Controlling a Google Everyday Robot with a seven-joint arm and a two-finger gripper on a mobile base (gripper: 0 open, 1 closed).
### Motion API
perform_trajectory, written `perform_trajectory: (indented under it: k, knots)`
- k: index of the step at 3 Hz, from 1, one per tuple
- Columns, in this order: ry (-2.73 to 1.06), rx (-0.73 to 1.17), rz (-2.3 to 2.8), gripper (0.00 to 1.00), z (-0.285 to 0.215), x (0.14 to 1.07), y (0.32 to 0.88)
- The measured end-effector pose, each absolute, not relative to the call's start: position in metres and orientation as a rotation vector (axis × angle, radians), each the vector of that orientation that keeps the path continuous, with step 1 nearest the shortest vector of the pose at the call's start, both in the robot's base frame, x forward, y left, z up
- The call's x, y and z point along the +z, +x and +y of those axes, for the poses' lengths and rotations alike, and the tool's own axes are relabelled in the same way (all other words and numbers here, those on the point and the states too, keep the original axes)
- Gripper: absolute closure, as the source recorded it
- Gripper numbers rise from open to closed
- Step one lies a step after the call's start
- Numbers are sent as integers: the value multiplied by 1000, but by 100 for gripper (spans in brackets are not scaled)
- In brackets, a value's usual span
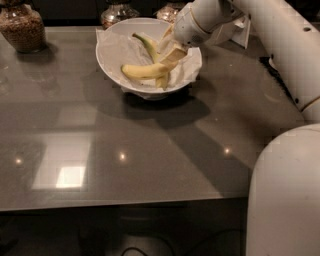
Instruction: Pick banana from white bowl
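The white bowl (112, 60), lined with crinkled white paper, stands at the back middle of the grey table (150, 150). The plump yellow banana (142, 71) lies across the bowl, its right end bending up near the rim. A slimmer banana with a greenish end (144, 44) lies behind it. My gripper (170, 54) reaches down into the right side of the bowl from the upper right and sits at the plump banana's right end, touching or nearly touching it.
A jar of brown contents (21, 26) stands at the back left. Two glass jars (116, 11) stand behind the bowl. A white card (245, 30) stands at the back right. My white arm (280, 55) and body (285, 195) fill the right side.
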State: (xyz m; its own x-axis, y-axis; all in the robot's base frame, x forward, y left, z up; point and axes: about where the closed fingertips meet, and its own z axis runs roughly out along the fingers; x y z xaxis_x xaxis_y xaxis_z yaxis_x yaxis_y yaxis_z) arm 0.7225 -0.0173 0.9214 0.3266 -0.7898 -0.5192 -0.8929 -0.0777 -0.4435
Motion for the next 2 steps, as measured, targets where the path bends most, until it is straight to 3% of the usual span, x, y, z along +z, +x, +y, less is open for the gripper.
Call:
perform_trajectory:
  k: [1,2]
  knots:
    - [-1948,195,1481,55,-15,908,725]
    - [-2021,198,1476,39,-14,900,725]
